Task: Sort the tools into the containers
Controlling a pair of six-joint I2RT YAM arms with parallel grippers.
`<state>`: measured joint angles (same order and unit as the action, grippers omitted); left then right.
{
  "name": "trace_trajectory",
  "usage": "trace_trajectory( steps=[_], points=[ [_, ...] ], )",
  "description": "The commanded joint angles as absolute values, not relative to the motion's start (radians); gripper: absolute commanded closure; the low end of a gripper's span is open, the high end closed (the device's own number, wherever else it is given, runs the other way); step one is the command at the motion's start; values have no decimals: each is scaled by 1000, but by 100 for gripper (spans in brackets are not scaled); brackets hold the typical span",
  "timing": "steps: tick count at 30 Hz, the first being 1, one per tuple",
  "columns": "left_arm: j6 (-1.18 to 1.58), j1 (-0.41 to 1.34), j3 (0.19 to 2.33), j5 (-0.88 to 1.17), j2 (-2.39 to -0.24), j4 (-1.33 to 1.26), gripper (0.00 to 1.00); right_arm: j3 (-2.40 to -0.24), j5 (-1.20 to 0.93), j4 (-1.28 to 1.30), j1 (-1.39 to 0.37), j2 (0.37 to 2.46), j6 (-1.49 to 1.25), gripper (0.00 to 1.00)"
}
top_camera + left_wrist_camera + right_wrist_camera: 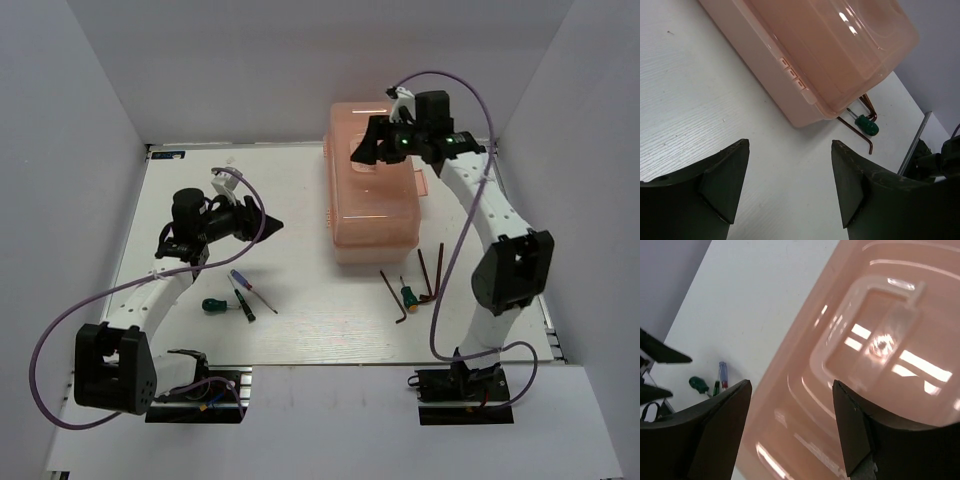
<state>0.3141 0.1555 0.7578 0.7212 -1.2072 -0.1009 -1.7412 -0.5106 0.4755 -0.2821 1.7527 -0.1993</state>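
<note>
- The peach-pink toolbox (375, 200) stands shut at the back right of the worktop (290, 190). Its glossy shell looks light but slippery, so I judge the moulded handle (900, 310) in the lid to be the surest hold.
- The tools lie loose outside it. A stubby green screwdriver (213, 305), a black-handled one (244, 305) and a blue-purple one (240, 277) are at front left. Dark hex keys (425, 272) and a small green screwdriver (408, 296) are just in front of the box.
- All look stiff, thin and light, and the round handles are likely to roll. I would pinch the screwdrivers across the handle and the flat-lying keys along a leg.
- My left fingers (725, 185) stand apart and empty above bare worktop, aimed at the box's side.
- My right fingers (720, 430) hover spread and empty over the lid.
</note>
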Motion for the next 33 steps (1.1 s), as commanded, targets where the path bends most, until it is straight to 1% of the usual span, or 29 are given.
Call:
trace_trajectory(
  steps=[1, 4, 5, 7, 12, 16, 22, 24, 28, 33],
  points=[
    [305, 156, 772, 772, -1210, -140, 23, -1929, -425, 486, -337, 1815, -250, 28],
    [296, 156, 772, 772, -1219, -140, 23, -1997, -339, 498, -376, 1902, -247, 30],
    [296, 156, 772, 772, -1220, -140, 23, -2020, -277, 511, -385, 1916, -250, 30],
    [296, 156, 772, 772, -1220, -149, 23, -2051, -238, 529, -396, 1949, -258, 32],
    [318, 156, 781, 772, -1249, -160, 24, -2040, -86, 564, -428, 1990, -295, 33],
    [351, 166, 799, 793, -1284, -204, 26, -2031, -38, 574, -440, 1999, -305, 33],
    [360, 186, 828, 793, -1302, -224, 26, -2017, -26, 584, -443, 2006, -324, 33],
    [370, 186, 839, 793, -1313, -224, 26, -2017, -52, 594, -439, 2013, -345, 33],
    [390, 215, 891, 784, -1353, -244, 28, -1979, -174, 584, -434, 2017, -383, 40],
    [400, 245, 969, 775, -1399, -265, 28, -1971, -245, 569, -426, 2005, -413, 51]
  ],
)
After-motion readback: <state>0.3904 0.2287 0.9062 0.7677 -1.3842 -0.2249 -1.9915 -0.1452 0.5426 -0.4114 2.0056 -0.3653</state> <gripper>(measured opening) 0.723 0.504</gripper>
